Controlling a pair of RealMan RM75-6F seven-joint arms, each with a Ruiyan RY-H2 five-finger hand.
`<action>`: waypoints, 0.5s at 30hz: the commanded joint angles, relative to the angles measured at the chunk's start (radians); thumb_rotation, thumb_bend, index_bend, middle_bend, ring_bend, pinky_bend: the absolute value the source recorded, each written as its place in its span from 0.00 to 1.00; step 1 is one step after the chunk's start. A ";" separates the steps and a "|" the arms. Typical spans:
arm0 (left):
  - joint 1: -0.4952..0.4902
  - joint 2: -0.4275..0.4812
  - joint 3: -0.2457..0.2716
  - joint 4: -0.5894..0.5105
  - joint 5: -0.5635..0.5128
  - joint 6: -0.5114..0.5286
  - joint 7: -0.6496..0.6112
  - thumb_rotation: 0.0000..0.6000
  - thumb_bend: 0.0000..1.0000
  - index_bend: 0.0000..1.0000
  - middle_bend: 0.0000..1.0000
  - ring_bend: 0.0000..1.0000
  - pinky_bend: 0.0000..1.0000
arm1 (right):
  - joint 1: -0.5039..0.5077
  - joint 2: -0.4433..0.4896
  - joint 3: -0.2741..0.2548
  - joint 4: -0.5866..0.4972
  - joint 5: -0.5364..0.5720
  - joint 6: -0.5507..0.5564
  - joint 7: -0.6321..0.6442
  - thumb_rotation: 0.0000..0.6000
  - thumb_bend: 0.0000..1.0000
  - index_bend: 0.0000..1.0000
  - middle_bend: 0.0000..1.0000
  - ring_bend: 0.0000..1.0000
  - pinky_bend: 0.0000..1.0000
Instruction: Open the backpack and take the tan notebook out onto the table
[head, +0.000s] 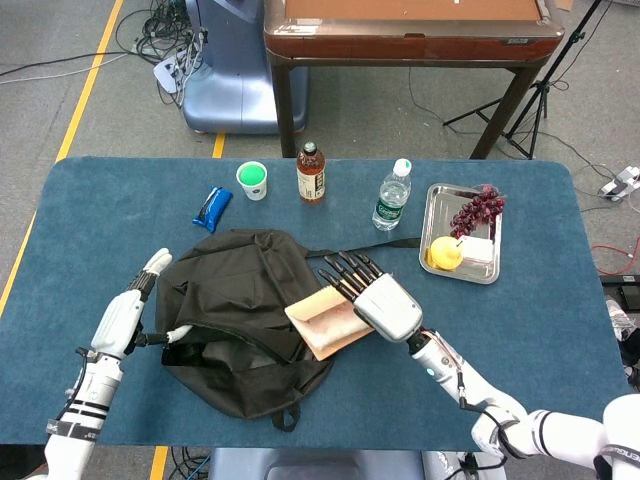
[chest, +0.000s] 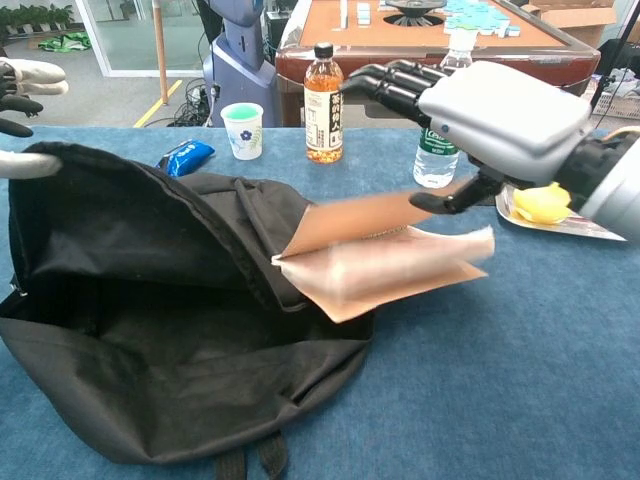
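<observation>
The black backpack (head: 235, 290) lies open on the blue table, its mouth facing me in the chest view (chest: 150, 300). My left hand (head: 128, 312) props up the rim of the opening with its thumb and holds it raised at the far left (chest: 22, 85). The tan notebook (head: 322, 320) lies part open and blurred, resting on the backpack's right edge and the table (chest: 385, 265). My right hand (head: 375, 295) hovers over it with fingers stretched straight out (chest: 500, 115). Only its thumb is near the upper cover.
Along the back stand a green cup (head: 253, 180), a brown tea bottle (head: 311, 173) and a water bottle (head: 392, 195). A blue snack packet (head: 212, 207) lies left of them. A metal tray (head: 440, 205) with grapes and a yellow fruit sits at right.
</observation>
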 joint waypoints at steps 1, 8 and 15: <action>-0.004 0.036 0.018 -0.020 -0.002 -0.019 0.036 0.83 0.15 0.00 0.00 0.00 0.07 | -0.038 0.087 -0.012 -0.122 0.060 -0.040 -0.060 1.00 0.20 0.00 0.00 0.00 0.13; -0.007 0.132 0.053 -0.088 -0.021 -0.066 0.096 0.93 0.15 0.00 0.00 0.00 0.04 | -0.066 0.154 0.014 -0.182 0.079 -0.004 -0.068 1.00 0.13 0.00 0.00 0.00 0.12; -0.018 0.239 0.080 -0.144 -0.076 -0.107 0.171 1.00 0.15 0.00 0.00 0.00 0.04 | -0.111 0.247 0.012 -0.241 0.111 0.015 -0.084 1.00 0.13 0.00 0.00 0.00 0.12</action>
